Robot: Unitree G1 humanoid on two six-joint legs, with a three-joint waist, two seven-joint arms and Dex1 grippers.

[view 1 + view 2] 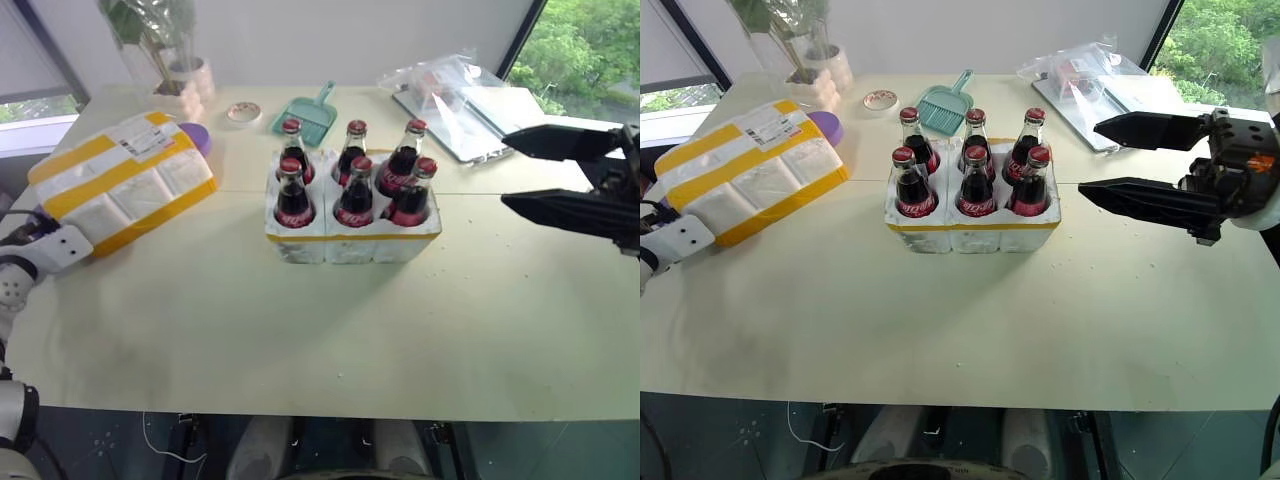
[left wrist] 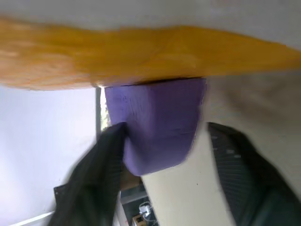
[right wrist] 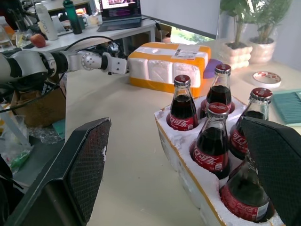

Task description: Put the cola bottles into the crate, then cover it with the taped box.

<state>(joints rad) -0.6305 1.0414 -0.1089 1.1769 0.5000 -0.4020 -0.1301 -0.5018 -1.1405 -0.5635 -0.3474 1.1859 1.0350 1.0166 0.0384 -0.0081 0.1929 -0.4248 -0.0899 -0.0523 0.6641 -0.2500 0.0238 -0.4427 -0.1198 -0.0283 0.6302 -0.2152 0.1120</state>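
Six cola bottles [image 1: 970, 170] stand in the wells of the crate [image 1: 973, 232] at mid-counter [image 1: 1040, 330]. The taped box [image 1: 745, 170] lies tilted at the counter's left edge, over a purple object [image 2: 155, 125]. Left pincer [image 2: 164, 155]: part open, still closing at the box's edge, fingers astride the purple object. Right pincer [image 1: 1100, 160]: wide open, empty, beside the crate.

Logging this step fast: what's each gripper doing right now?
Left gripper: part open, still closing at the taped box's edge, by the purple object.
Right gripper: open, holding nothing, beside the crate of cola bottles.
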